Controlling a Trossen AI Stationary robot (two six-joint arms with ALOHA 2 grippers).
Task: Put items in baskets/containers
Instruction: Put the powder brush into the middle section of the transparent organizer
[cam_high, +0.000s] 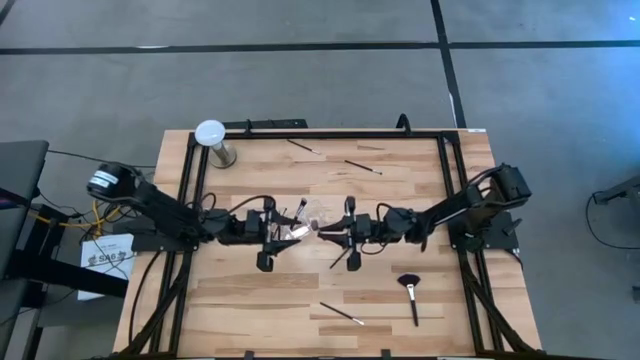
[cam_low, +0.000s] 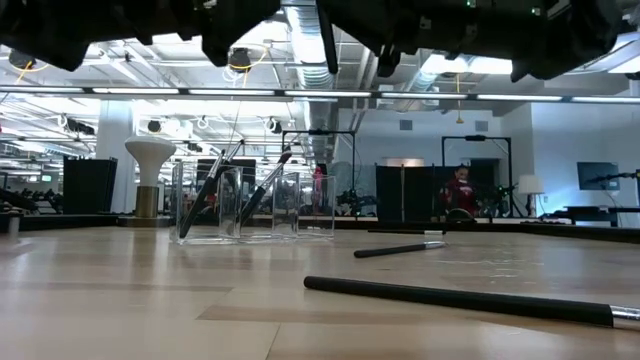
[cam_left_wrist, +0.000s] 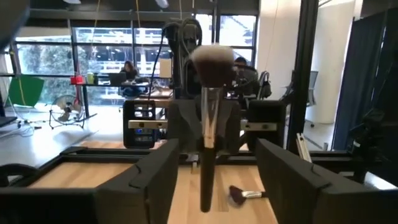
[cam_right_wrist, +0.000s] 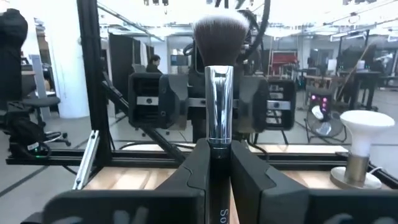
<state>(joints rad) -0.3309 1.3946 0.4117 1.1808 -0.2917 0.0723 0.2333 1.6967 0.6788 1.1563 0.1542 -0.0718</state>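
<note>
brush (cam_right_wrist: 219, 93) stands upright, clamped in the closed right claw (cam_right_wrist: 219, 180); the left claw (cam_left_wrist: 214, 177) faces it just beyond, fingers spread wide either side of it, not touching. clear cup (cam_low: 215, 205), brushes inside, sits under both. wood table (cam_high: 250, 310) has bare boards around; fan brush (cam_high: 410, 292) lies apart.

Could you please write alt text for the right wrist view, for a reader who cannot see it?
The right tool is shut on an upright makeup brush with a silver ferrule and a dark, white-tipped bristle head. Facing it across the wooden table is the left arm, and a white-domed stand is off to one side.
</note>
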